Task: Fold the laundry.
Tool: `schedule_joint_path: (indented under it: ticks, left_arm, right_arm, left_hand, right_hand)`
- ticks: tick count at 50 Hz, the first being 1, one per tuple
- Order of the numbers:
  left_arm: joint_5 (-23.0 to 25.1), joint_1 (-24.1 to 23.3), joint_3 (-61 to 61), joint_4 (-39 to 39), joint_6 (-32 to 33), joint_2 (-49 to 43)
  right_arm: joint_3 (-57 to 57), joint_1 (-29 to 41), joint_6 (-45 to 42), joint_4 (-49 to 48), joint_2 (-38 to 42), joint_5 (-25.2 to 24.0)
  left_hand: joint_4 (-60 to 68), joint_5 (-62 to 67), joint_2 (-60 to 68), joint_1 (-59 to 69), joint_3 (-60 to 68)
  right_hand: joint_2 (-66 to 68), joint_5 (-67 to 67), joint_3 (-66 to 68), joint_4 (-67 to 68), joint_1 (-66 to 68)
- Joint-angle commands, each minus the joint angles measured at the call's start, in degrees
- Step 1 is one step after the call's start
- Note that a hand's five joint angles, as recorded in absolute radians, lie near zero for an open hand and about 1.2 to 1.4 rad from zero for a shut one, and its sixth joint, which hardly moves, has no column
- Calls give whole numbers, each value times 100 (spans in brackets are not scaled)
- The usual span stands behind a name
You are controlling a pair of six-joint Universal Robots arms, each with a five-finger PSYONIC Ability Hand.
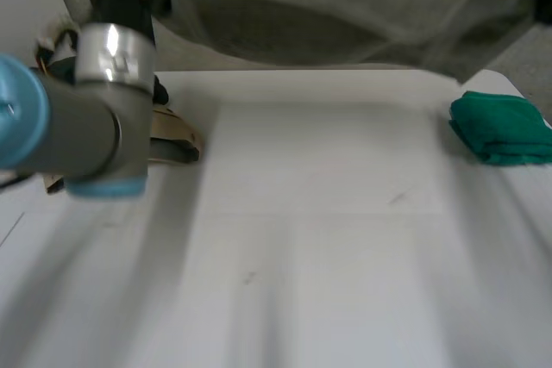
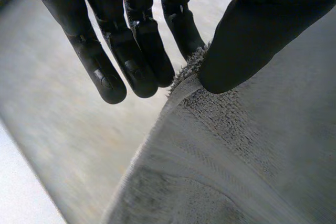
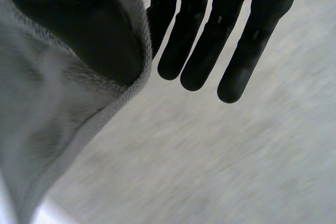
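Head camera is sitting between and behind the arms, looking down at the table [image 1: 345,239] from well above. The left arm [image 1: 78,135] is crowding its lens.

Left wrist camera is looking along the left hand [image 2: 149,51] at very close range. The towel [image 2: 252,150] edge is pinched between thumb and fingers, with a blurred grey surface lying beyond the fingertips.

Right wrist camera is looking likewise along the right hand [image 3: 257,40], with towel pinched at the thumb.

All three views are sharing towel and table.
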Motion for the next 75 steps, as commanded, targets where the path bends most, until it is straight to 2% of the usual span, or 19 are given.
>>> schedule_joint_path:
  ticks: [1, 6, 10, 13, 14, 23, 35, 44, 55, 61, 70, 73, 75]
  left_arm:
    - [14, -270, -1460, -146, -25, -83]
    - [-4, -455, -1804, -154, -43, -337]
    - [-21, -525, -1822, -154, -52, -593]
    - [-21, -517, -1805, -154, -43, -593]
    - [-21, -499, -1796, -154, -34, -585]
    - [-21, -481, -1778, -163, -34, -409]
    - [-30, -473, -1813, -286, -157, -400]
    - [-21, -350, -1805, -418, -193, -391]
    - [-30, -314, -1822, -436, -210, -303]
    - [-30, -306, -1840, -506, -210, -268]
    - [-30, -306, -1840, -524, -272, -259]
    - [-30, -306, -1831, -524, -280, -259]
    - [-30, -297, -1831, -532, -280, -251]
  right_arm:
    - [377, -212, -236, 1659, 761, -1026]
    - [1088, -299, -895, 1749, 1096, -1360]
    - [1589, -361, -1220, 1363, 1123, -1474]
    - [1871, -370, -1388, 1143, 1088, -1589]
    - [2055, -370, -1510, 1003, 1088, -1685]
    - [2979, -379, -2372, 360, 657, -2327]
    - [3524, -493, -4182, -53, 622, -2538]
    - [3718, -730, -5263, 17, 604, -3074]
    - [3744, -827, -5414, 158, 569, -3452]
    - [3858, -1134, -5493, 219, 332, -3619]
    - [3858, -1231, -5581, 711, 279, -3769]
    - [3815, -1292, -5581, 703, 288, -3786]
    - [3771, -1337, -5572, 737, 270, -3804]
  left_hand:
    - [1115, 1400, 1135, 1567, 1152]
    - [1115, 1400, 1135, 1567, 1152]
    - [1115, 1400, 1135, 1567, 1152]
    - [1115, 1400, 1135, 1567, 1152]
    - [1115, 1400, 1135, 1567, 1152]
    - [1115, 1400, 1135, 1567, 1152]
    - [1115, 1400, 1135, 1567, 1152]
    - [1115, 1400, 1135, 1567, 1152]
    - [1115, 1400, 1135, 1567, 1152]
    - [1115, 1400, 1135, 1567, 1152]
    - [1115, 1400, 1135, 1567, 1152]
    - [1115, 1400, 1135, 1567, 1152]
    - [1115, 1400, 1135, 1567, 1152]
  right_hand:
    - [1251, 1317, 1177, 1124, 1533]
    - [1023, 1089, 950, 897, 1306]
    - [-1211, -1145, -1285, -1338, -929]
    - [-2036, -1970, -2110, -2163, -1754]
    - [-3073, -3007, -3147, -3199, -2790]
    - [-3992, -3926, -4065, -4118, -3709]
    - [-3353, -3287, -3427, -3480, -3071]
    - [-2898, -2832, -2972, -3025, -2616]
    - [-2982, -2916, -3056, -3109, -2700]
    - [-3016, -2950, -3090, -3142, -2734]
    - [-2848, -2782, -2922, -2975, -2566]
    - [-737, -670, -810, -863, -454]
    - [1239, 1306, 1166, 1113, 1522]
